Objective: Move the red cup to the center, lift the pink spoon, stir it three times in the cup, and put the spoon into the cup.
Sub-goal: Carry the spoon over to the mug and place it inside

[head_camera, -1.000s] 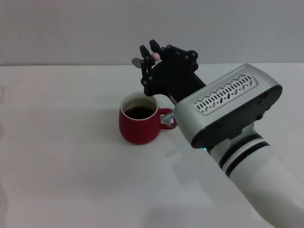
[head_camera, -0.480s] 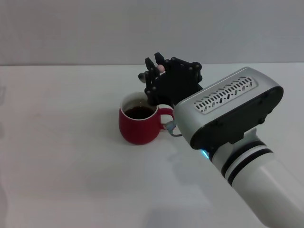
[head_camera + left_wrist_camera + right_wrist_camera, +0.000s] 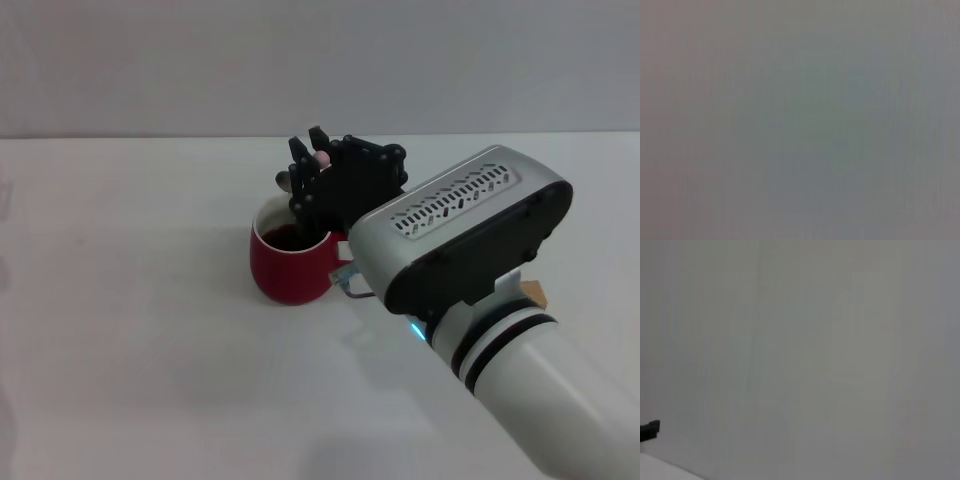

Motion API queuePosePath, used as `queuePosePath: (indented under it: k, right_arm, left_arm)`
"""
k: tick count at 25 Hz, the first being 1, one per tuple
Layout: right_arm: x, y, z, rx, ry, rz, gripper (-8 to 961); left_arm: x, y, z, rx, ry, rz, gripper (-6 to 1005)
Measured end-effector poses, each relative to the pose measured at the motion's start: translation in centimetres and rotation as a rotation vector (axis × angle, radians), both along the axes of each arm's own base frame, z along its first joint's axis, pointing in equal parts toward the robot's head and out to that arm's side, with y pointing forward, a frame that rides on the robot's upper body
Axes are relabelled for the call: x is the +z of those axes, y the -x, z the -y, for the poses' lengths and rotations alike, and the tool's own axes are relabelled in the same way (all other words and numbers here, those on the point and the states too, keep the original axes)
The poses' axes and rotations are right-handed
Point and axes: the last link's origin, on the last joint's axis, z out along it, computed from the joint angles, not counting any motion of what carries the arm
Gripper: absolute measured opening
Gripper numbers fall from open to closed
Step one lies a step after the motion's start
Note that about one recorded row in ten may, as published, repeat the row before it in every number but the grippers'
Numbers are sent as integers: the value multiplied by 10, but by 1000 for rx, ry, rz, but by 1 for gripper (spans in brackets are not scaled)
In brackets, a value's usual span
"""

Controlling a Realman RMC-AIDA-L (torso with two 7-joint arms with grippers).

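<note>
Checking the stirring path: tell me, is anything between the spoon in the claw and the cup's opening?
Nothing visible: the right claw holds the pink spoon just over the red cup, whose mouth the claw partly covers.

Right arm stretched forward, its tool (image 3: 308,160) with fingers pinched together, pointing away.

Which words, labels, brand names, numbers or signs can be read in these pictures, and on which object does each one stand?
None: no readable text appears in any view.
The red cup is plain, with no print or logo showing.
The right gripper, holding the pink spoon over the cup, shows no lettering; the arm housing carries only vent slots.
The wrist views show only blank grey surfaces.
</note>
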Motion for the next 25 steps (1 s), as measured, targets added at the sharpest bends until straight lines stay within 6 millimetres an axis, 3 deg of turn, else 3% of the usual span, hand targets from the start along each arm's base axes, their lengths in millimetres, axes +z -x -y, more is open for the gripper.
queuePosePath:
  k: [25]
  right_arm:
    - [-11,-6,2,-41,29,16,134]
  left_arm:
    - [1,-1,-2,-3,1,-6,843]
